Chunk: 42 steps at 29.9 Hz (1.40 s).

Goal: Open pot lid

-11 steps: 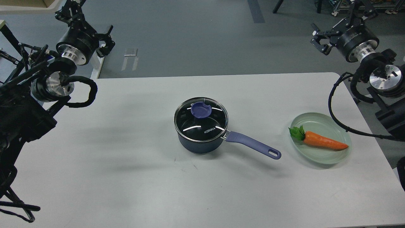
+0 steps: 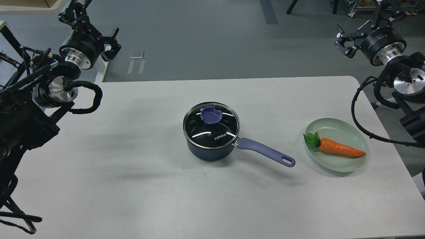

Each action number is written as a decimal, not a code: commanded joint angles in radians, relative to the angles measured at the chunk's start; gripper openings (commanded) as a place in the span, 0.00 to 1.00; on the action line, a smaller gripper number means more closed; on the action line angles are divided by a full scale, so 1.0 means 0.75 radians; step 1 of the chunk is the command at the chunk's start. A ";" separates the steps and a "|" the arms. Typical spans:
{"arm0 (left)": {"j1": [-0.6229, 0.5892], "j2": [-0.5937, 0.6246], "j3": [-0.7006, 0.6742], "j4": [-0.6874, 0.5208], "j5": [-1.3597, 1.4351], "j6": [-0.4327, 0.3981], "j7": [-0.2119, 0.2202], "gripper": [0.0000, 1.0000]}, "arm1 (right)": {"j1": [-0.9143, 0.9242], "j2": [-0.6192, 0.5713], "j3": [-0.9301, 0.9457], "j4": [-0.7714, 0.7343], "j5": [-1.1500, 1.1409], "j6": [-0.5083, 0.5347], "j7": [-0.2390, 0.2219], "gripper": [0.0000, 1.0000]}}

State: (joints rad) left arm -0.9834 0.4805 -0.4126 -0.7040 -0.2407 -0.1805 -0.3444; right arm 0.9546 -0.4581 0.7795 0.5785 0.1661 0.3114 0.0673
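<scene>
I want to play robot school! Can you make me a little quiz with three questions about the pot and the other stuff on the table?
1. True or false: the lid sits on the pot.
2. What lies on the green plate? A) a banana B) a carrot C) a spoon
3. Fill in the word: the pot's purple handle points toward the ____.

Key:
1. True. The lid covers the pot, with its knob on top; the left gripper and the right gripper are both up high, away from it.
2. B, the carrot.
3. Plate.
</scene>
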 commanded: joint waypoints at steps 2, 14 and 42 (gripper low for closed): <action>0.000 0.004 0.000 0.000 0.000 0.001 0.009 0.99 | 0.040 -0.021 -0.057 0.008 -0.005 0.002 0.008 1.00; -0.041 0.049 0.002 0.016 0.118 -0.017 0.101 0.99 | 0.173 -0.281 -0.323 0.435 -0.501 -0.086 0.010 1.00; -0.043 0.079 0.002 -0.004 0.176 -0.021 0.075 0.99 | 0.842 -0.169 -1.714 1.209 -2.013 -0.151 0.094 0.93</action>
State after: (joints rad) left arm -1.0156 0.5395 -0.4112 -0.7073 -0.1095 -0.1958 -0.2880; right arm 1.5838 -0.6304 -0.4418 1.4816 -1.2659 0.1979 0.1182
